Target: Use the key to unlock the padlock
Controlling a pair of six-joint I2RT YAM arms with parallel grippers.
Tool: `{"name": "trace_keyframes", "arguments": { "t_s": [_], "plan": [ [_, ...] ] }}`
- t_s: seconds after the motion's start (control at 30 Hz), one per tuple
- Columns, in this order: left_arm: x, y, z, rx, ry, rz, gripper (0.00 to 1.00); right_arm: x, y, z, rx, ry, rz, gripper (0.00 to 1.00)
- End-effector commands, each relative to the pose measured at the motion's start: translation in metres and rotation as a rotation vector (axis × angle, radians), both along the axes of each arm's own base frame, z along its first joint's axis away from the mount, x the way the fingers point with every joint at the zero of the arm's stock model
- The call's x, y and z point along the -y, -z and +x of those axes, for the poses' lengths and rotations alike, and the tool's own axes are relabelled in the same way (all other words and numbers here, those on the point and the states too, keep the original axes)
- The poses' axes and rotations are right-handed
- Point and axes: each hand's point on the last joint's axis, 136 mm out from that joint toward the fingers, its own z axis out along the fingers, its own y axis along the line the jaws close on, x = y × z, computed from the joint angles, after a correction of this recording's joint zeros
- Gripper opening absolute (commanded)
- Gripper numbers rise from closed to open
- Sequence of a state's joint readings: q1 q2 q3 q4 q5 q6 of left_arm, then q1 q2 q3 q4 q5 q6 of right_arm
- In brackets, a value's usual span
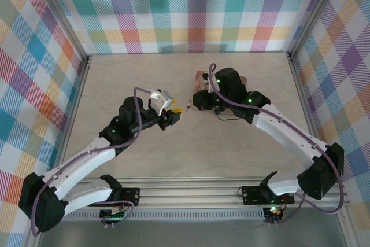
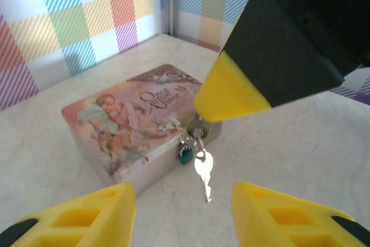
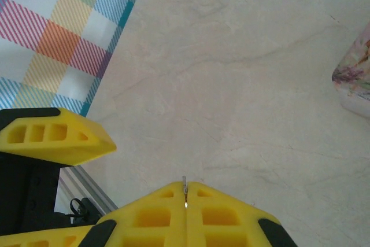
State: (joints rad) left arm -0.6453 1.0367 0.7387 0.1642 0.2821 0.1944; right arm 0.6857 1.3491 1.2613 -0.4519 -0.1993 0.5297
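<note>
Left wrist: padlock [image 2: 194, 127] beyond end effector [image 2: 180, 192]

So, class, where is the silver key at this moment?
In the left wrist view, the silver key hangs just below the right gripper's yellow tip, beside the pink box's near corner, ahead of the open left gripper.

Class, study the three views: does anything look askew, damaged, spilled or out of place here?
Nothing looks spilled or broken. One oddity: the key hangs on its ring from the right gripper's closed fingertips, in the air short of the pink box, and is not visibly in any keyhole.
</note>
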Motion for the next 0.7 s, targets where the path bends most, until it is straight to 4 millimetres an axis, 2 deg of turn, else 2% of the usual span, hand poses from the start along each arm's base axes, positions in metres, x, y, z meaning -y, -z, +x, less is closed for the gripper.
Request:
{"name": "trace_keyframes", "arguments": {
  "t_s": [0.0, 0.23, 0.67],
  "plan": [
    [0.010, -0.022, 0.002, 0.195, 0.034, 0.024, 0.47, -0.001, -0.011, 0.003, -0.019, 0.042, 0.018, 0.00],
    [0.027, -0.014, 0.008, 0.248, 0.113, 0.110, 0.48, -0.008, -0.014, 0.003, -0.049, 0.042, 0.042, 0.00],
    [0.040, -0.011, 0.022, 0.305, 0.088, 0.205, 0.48, -0.012, -0.012, 0.002, -0.062, 0.030, 0.047, 0.00]
  ]
}}
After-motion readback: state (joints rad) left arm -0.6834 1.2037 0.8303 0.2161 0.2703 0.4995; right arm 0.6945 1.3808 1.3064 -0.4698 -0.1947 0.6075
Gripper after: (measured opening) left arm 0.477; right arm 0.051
